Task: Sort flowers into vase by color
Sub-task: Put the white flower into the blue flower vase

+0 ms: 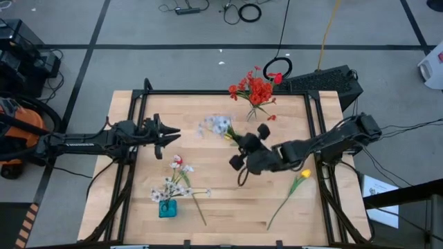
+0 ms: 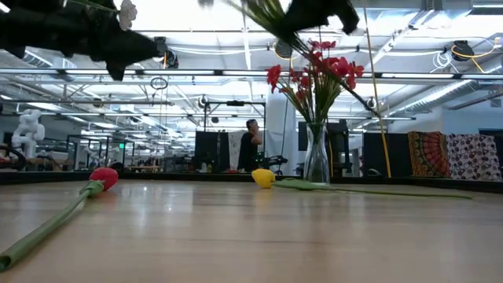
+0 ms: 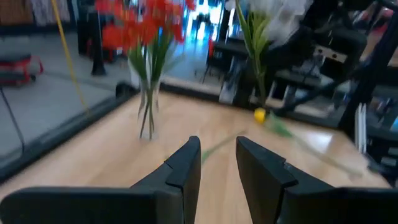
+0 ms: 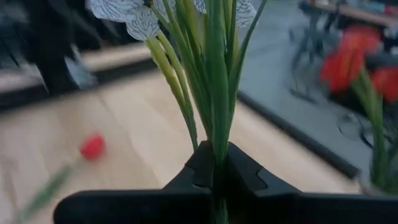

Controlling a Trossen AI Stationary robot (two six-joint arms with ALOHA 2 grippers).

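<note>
My right gripper (image 1: 244, 144) is above the table's middle, shut on a spray of small white blossoms (image 1: 216, 126) with green stalks. My left gripper (image 1: 171, 133) hovers open over the left part of the table, holding nothing. A clear glass vase (image 1: 255, 111) at the far edge holds red clusters (image 1: 257, 90). A small teal vase (image 1: 167, 208) near the near-left holds white blossoms (image 1: 169, 185). A red tulip (image 1: 178, 160) and a yellow tulip (image 1: 303, 173) lie flat on the table, stalks toward the near edge. My right gripper pinches the white spray's green stalks (image 4: 217, 155) between its two fingers, which lie across the bundle below the leaves. The spray is lifted clear of the table. Its blossoms (image 4: 134, 15) point away from the gripper, toward the table's left and far side.
The table's raised black frame (image 1: 208, 92) runs along its edges. Bare wood (image 1: 228, 200) lies between the two tulip stalks. In the low view a person (image 2: 252, 145) stands far off in the room behind the table.
</note>
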